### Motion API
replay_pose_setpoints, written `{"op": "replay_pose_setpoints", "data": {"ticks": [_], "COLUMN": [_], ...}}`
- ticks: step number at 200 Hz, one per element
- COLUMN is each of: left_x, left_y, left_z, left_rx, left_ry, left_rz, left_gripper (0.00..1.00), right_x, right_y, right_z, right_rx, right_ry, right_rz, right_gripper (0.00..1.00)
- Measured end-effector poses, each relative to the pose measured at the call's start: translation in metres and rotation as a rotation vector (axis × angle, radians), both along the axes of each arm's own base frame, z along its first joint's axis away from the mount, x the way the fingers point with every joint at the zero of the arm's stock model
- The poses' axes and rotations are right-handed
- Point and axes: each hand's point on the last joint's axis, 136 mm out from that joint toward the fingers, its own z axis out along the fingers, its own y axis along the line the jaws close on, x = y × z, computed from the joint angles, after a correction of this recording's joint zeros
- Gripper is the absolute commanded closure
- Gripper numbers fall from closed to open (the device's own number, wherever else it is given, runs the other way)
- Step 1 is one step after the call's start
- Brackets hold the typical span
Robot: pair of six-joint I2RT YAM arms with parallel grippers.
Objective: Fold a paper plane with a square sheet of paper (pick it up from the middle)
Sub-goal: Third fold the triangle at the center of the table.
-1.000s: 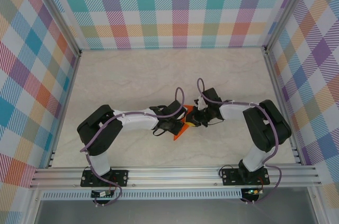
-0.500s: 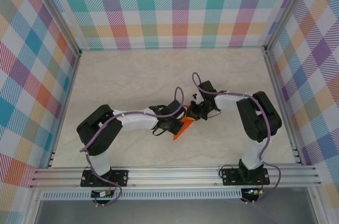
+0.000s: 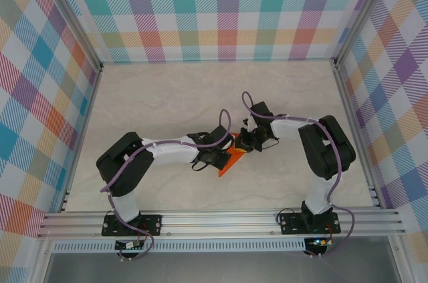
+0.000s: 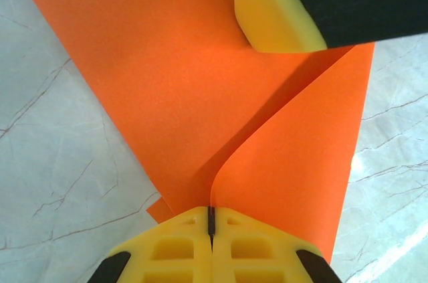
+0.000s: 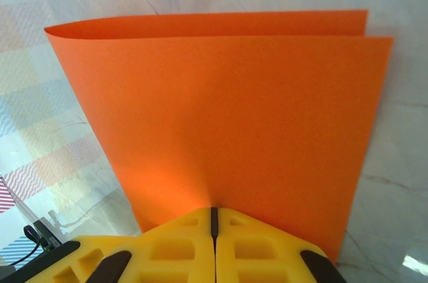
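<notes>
The square sheet of paper (image 3: 231, 160) is bright orange and lies doubled over on the table between both arms, with no paper plane shape. In the left wrist view the sheet (image 4: 167, 82) has one flap curling up, and its edge runs into the seam of my left gripper (image 4: 211, 219), which is shut on it. The right gripper's yellow finger (image 4: 271, 12) rests on the sheet's right edge. In the right wrist view two layers of the sheet (image 5: 234, 109) fan out from my right gripper (image 5: 214, 219), shut on its near edge. From above, the left gripper (image 3: 217, 156) and right gripper (image 3: 249, 144) meet at the paper.
The pale marble tabletop (image 3: 167, 102) stretches open behind and beside the arms. Plaid walls (image 3: 221, 9) enclose three sides, and an aluminium rail (image 3: 214, 223) runs along the near edge with both arm bases on it.
The right arm has folded in to the left, carrying its gripper slightly up and left along the paper. The left arm and the sheet have hardly moved.
</notes>
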Motion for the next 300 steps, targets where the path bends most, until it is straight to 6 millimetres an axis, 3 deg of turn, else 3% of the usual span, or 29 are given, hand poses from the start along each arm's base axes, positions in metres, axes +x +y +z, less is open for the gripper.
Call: {"op": "replay_pose_setpoints", "data": {"ticks": [69,122,160,300], "left_x": [0.000,-0.001,-0.002,-0.003], "left_y": [0.000,-0.001,-0.002,-0.002], "left_z": [0.000,0.000,0.000,0.000], "left_rx": [-0.002,-0.006,-0.010,-0.007], "left_ry": [0.003,0.008,0.013,0.015], "left_rz": [-0.001,-0.005,-0.012,-0.020], "left_gripper": [1.00,1.00,1.00,1.00], "right_x": [-0.009,-0.046,-0.041,-0.041], "right_y": [-0.003,-0.011,-0.004,0.002], "right_z": [0.054,0.024,0.028,0.016], "right_rx": [0.075,0.111,0.153,0.170], "right_ry": [-0.096,0.034,0.020,0.054], "right_rz": [-0.016,-0.055,-0.058,-0.058], "right_gripper": [0.91,0.92,0.92,0.91]}}
